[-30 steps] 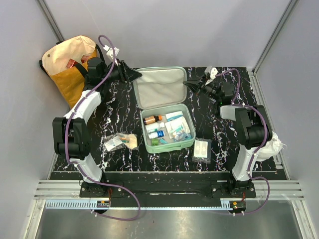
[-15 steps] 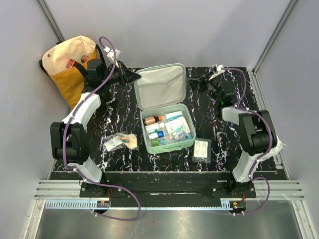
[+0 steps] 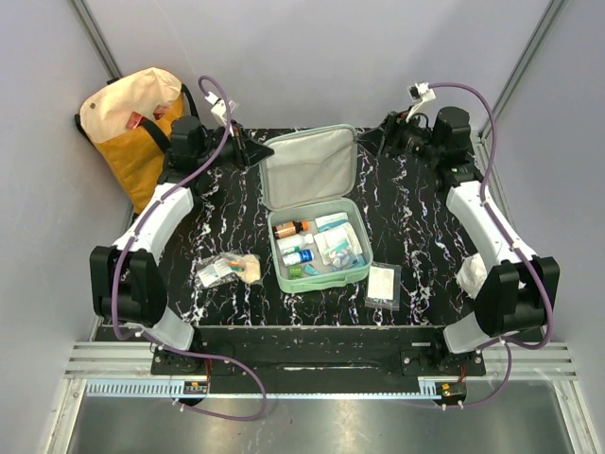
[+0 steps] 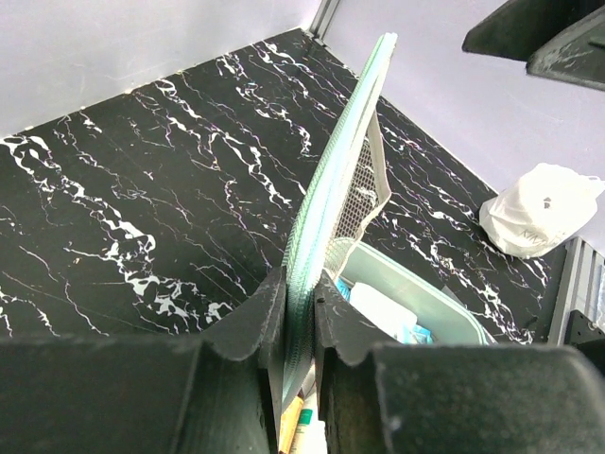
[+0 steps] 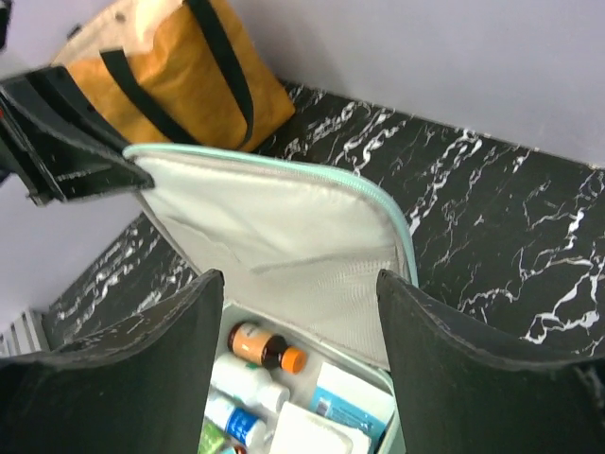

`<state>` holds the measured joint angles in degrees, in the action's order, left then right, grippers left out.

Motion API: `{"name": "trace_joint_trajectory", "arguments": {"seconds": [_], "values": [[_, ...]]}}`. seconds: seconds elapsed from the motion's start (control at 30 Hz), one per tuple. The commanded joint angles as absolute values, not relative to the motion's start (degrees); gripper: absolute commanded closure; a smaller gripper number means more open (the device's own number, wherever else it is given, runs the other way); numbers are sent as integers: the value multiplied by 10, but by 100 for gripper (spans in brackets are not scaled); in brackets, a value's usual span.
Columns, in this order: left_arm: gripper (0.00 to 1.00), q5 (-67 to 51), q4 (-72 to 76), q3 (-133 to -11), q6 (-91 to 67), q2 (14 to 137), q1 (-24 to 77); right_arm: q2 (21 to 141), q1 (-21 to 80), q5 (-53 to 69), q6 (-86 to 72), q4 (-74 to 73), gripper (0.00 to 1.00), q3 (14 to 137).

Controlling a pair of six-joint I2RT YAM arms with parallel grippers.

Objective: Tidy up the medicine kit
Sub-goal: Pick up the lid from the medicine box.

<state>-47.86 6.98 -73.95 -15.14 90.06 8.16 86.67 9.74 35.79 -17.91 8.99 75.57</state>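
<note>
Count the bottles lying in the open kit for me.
3, in a row down the left side of the kit: an amber bottle farthest back, a white bottle in the middle, a blue-labelled bottle nearest. More may hide under the packets.

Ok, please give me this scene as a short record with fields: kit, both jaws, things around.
medicine kit: open
lid: raised at a slant
left jaws: shut on the lid's left edge
right jaws: open, beside the lid's far right corner, holding nothing
inside: brown bottle, white bottles
left of kit: clear bag of items
right of kit: flat clear packet
</note>
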Motion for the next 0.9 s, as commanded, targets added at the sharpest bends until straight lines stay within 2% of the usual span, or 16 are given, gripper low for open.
{"name": "trace_joint_trajectory", "arguments": {"seconds": [0.0,0.1,0.23,0.47,0.77,0.87], "values": [[87,-483,51,-719,-138,869,98,881,102,420,-66,-63,28,799],[87,-489,38,-713,-125,861,98,883,103,380,-32,-54,27,799],[87,-492,37,-702,-117,853,98,903,104,383,-4,-36,27,818],[88,-509,30,-702,-114,858,99,939,106,448,32,55,25,826],[89,-521,17,-709,-108,869,100,985,110,450,56,105,27,853],[90,-519,14,-711,-105,869,100,995,112,466,53,112,31,860]]}}
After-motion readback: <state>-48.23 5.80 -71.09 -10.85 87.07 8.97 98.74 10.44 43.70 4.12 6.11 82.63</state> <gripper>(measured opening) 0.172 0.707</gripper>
